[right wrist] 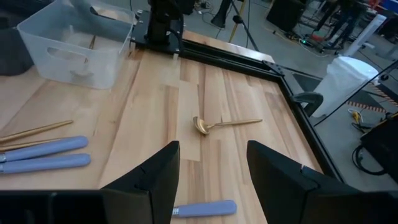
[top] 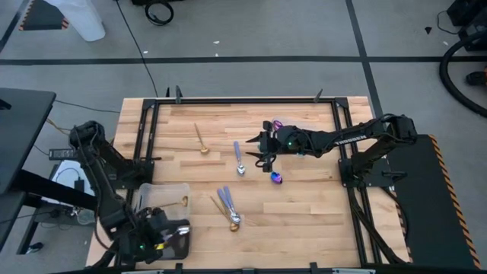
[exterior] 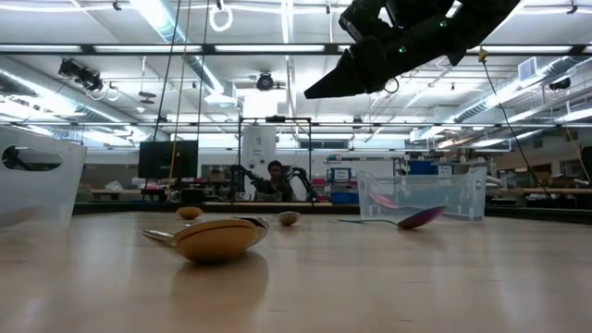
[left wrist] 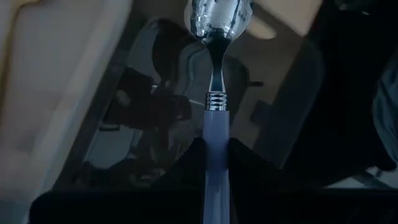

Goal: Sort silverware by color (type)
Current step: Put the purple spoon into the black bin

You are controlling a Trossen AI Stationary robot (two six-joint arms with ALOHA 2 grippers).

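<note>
1. The left gripper (left wrist: 214, 165) is squeezed tight on the lavender handle of a silver spoon (left wrist: 216, 74). It holds the spoon near the front left corner of the table (top: 304, 205), over a dark bin (top: 176, 242) that sits just in front of a clear box (top: 156, 194).
2. The right gripper (right wrist: 211, 165) hangs in the air above the middle of the table, a bit toward the right edge. Its two fingers are spread apart and hold nothing.
3. Under the right gripper lies a lavender-handled spoon (top: 238, 157), with only its handle end showing between the fingers in the right wrist view.
4. A purple-blue spoon (top: 275, 177) lies just beside it, toward the front.
5. A gold spoon (right wrist: 225, 124) lies alone nearer the back edge, to the left of the middle.
6. Some gold and lavender pieces (top: 228, 205) lie together near the front edge, touching or crossing.
7. These spoons look light, hard and stiff. They will not bend or break.
8. The shiny metal is likely slippery, and the bowl is round, so it could slide out.
9. The best place to grab looks like the middle of the handle, squeezed across its thin sides.
</note>
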